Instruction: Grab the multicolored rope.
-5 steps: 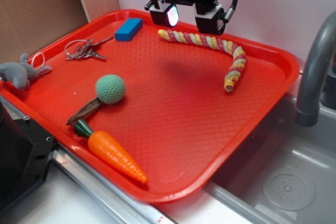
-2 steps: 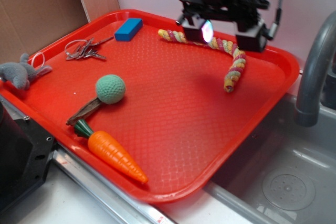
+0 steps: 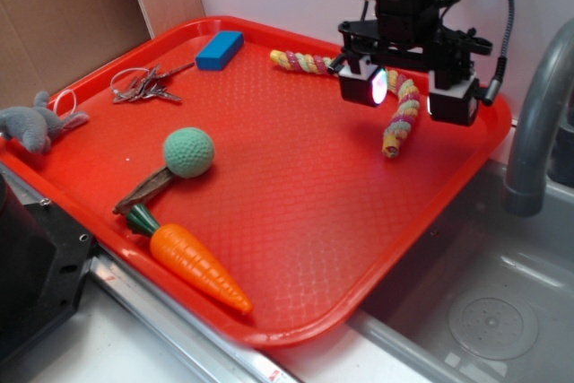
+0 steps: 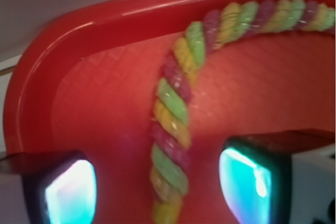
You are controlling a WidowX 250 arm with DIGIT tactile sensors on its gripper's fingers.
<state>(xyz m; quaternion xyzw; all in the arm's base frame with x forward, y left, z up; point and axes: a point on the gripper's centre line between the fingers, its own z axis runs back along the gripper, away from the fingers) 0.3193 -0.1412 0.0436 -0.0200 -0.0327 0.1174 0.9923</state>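
From the exterior view, the pincer [image 3: 409, 96] hangs spread wide and empty above the multicolored rope [image 3: 398, 120], which lies bent near the far right corner of the red tray [image 3: 296, 213]. A descent off-centre could pin one finger on the cord. In the wrist view the rope [image 4: 173, 129] runs between the fingers [image 4: 71, 192], close to the tray rim [image 4: 79, 30], so a slight drift could let the round cord roll free.
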